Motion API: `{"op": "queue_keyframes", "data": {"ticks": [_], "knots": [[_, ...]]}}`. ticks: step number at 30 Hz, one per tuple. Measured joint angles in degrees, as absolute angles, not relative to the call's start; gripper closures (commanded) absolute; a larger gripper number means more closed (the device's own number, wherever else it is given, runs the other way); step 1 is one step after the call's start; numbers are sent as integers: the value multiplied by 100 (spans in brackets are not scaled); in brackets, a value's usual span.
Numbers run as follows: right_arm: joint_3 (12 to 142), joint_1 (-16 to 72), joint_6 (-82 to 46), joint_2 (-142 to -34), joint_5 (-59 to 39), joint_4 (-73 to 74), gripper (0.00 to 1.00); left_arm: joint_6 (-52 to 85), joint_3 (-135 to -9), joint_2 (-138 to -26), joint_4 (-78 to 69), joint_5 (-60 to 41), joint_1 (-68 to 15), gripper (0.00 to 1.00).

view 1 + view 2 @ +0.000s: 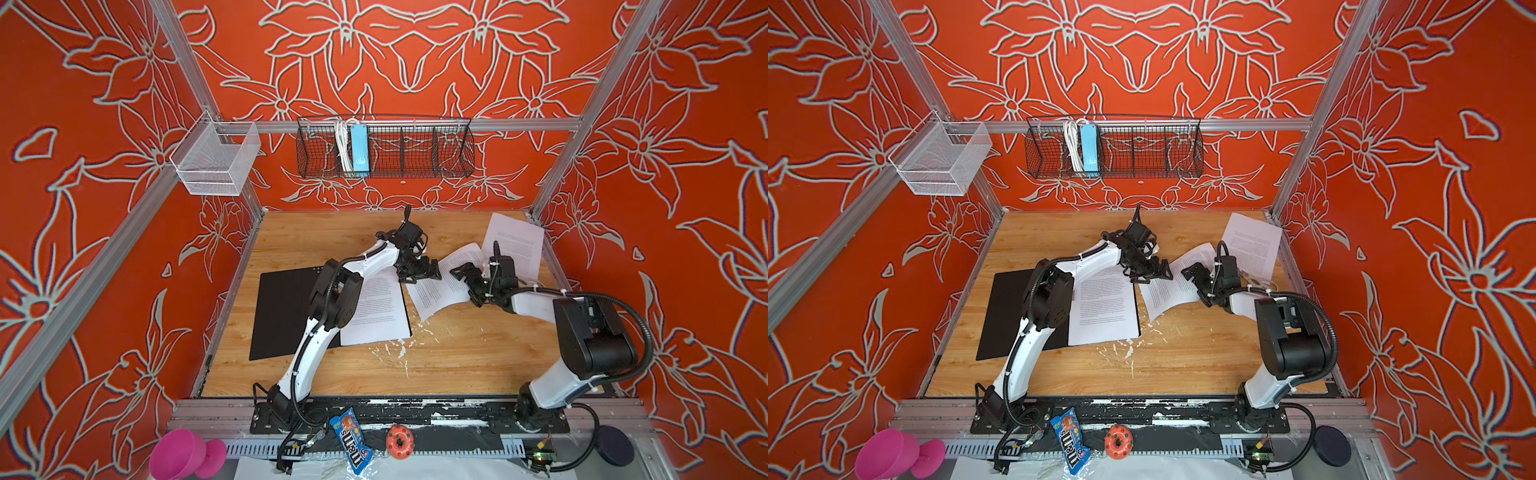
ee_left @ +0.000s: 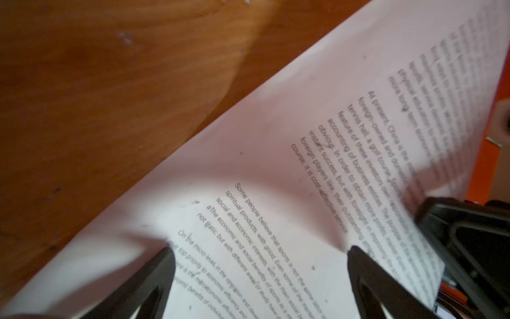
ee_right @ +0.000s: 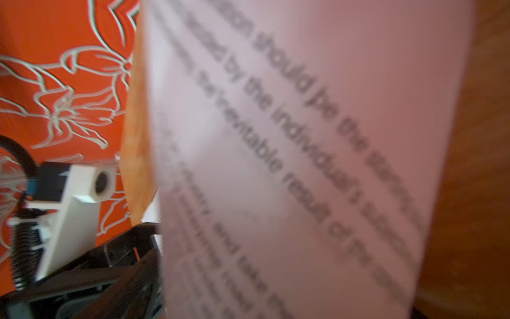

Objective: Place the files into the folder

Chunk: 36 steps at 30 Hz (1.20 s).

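Files (image 1: 440,286) are sitting in three spots. One sheet (image 1: 374,307) lies flat on the right half of the folder (image 1: 282,311), which is flopped open, black inside up, on the left side of the desk (image 1: 457,365). The middle sheet (image 1: 1171,291) is just right of the folder and buckled, with its far side curling up off the wood. The third sheet (image 1: 515,241) is way back in the far right corner.

The left gripper (image 1: 419,272) hangs over the end of the middle sheet nearest the folder. Its jaws are spread wide and grip nothing. The left wrist view shows both fingertips (image 2: 165,262) right down at the paper. The right gripper (image 1: 463,272) is at that sheet's raised side, jaws wide apart too, with the paper curling up in front of its camera. Can't tell if it's actually touching.
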<state>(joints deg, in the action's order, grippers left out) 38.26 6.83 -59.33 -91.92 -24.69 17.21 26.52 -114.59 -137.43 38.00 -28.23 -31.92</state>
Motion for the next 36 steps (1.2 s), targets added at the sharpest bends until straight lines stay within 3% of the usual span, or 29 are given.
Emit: {"op": "queue_keyframes", "data": {"ticks": [11,24,36], "knots": [[3361,836,-6626,-8545,-2252,2744,2,2729,-11271,-13686,3527,-2923,-3183,2],[3092,1245,-6748,-8154,-1511,2740,4,2773,-11085,-13614,3267,-2998,-3183,2],[2792,1245,-7094,-8639,-1135,2770,38,2777,-11002,-13572,3227,-3011,-3183,2]]}}
